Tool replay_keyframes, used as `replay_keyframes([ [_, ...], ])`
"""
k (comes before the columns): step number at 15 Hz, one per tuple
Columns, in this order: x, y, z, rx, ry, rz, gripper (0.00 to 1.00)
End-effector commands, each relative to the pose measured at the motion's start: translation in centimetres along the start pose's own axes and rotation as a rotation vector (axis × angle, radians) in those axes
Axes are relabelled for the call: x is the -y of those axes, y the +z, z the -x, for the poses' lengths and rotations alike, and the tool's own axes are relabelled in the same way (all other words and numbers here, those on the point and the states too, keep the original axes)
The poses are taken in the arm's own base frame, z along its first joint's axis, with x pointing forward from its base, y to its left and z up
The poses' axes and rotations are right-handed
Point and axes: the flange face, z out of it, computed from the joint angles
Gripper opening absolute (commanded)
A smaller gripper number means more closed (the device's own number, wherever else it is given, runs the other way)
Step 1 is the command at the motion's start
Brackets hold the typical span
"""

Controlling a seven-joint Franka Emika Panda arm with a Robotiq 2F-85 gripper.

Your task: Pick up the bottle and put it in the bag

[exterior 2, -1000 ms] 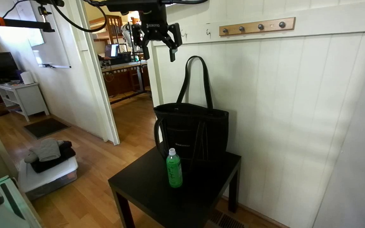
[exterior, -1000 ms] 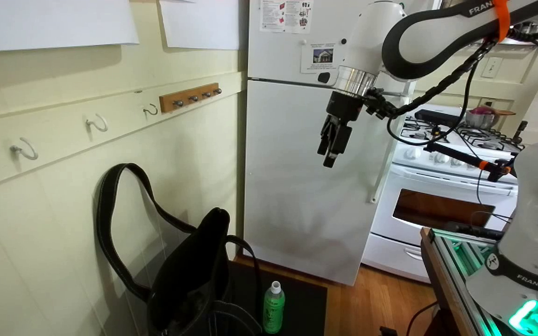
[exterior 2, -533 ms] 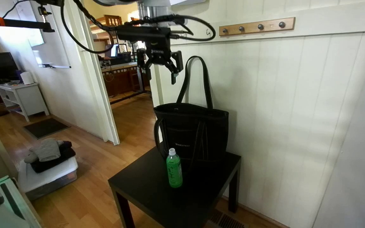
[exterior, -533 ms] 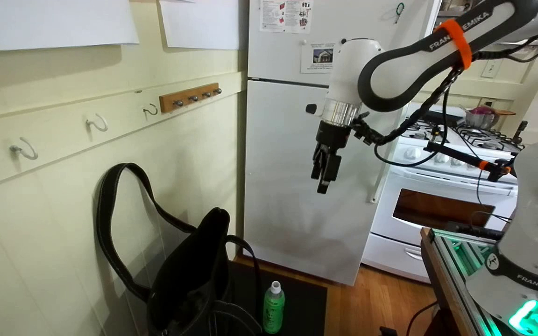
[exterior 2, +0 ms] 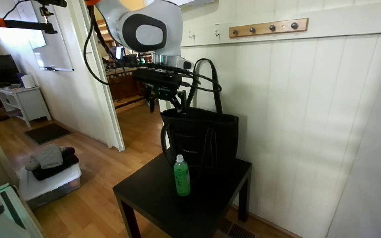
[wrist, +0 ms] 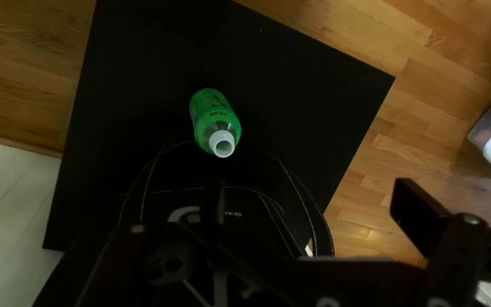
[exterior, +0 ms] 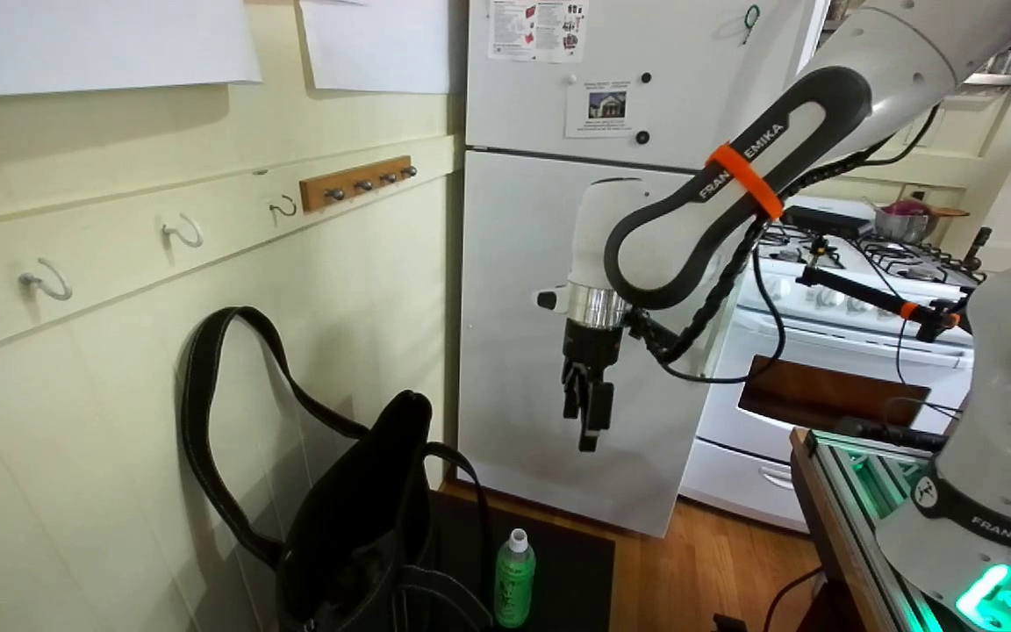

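Note:
The green bottle stands upright on the black table in both exterior views [exterior: 514,584] [exterior 2: 182,178]. In the wrist view the bottle [wrist: 215,119] shows a white neck with an open mouth; I see no dark cap. The black bag stands upright with its top open behind the bottle in one exterior view, left of it in the other. Its front and straps show low in the wrist view [wrist: 249,226]. My gripper [exterior: 582,430] is open and empty, in the air above the bottle. It also shows in an exterior view [exterior 2: 166,107] and the wrist view [wrist: 313,202], fingers wide apart.
The small black table [exterior 2: 144,191] bears both things. The bag's tall strap [exterior 2: 214,79] loops up by the wall [exterior 2: 293,99]. A peg rail [exterior 2: 268,28] and hooks [exterior: 182,233] are on the wall. The fridge [exterior: 549,351] stands behind my gripper.
My arm and gripper have come down, moving towards the table, leftward in an exterior view. The gripper stays open. The bottle and bag have not moved.

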Motion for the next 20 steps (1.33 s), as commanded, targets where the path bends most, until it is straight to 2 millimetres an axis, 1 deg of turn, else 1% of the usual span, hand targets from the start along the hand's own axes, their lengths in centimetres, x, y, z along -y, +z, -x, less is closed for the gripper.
replay_keyframes([
  [1, -1.8, 4.0, -1.4, 0.025, -0.004, -0.018, 1.0],
  [3, -2.9, 6.0, -1.4, 0.061, 0.017, -0.015, 1.0],
  [4, -1.5, 4.1, -0.9, 0.051, 0.01, -0.02, 1.0],
  [6, -2.5, 5.6, -0.9, 0.065, 0.024, -0.025, 1.0],
  [9, -2.9, 6.0, -1.2, 0.068, 0.026, -0.027, 1.0],
  [10, -2.8, 6.6, -1.3, 0.081, 0.049, -0.047, 1.0],
  [11, -2.7, 8.3, -1.7, 0.104, 0.073, -0.047, 1.0],
  [13, -2.3, 10.7, -1.9, 0.123, 0.116, -0.043, 1.0],
  [14, -1.9, 11.6, -2.1, 0.133, 0.128, -0.051, 1.0],
  [15, -1.6, 13.0, -2.2, 0.136, 0.15, -0.042, 1.0],
  [17, -1.4, 15.2, -2.6, 0.139, 0.178, -0.012, 1.0],
  [20, -1.6, 17.8, -3.3, 0.118, 0.192, 0.048, 1.0],
])
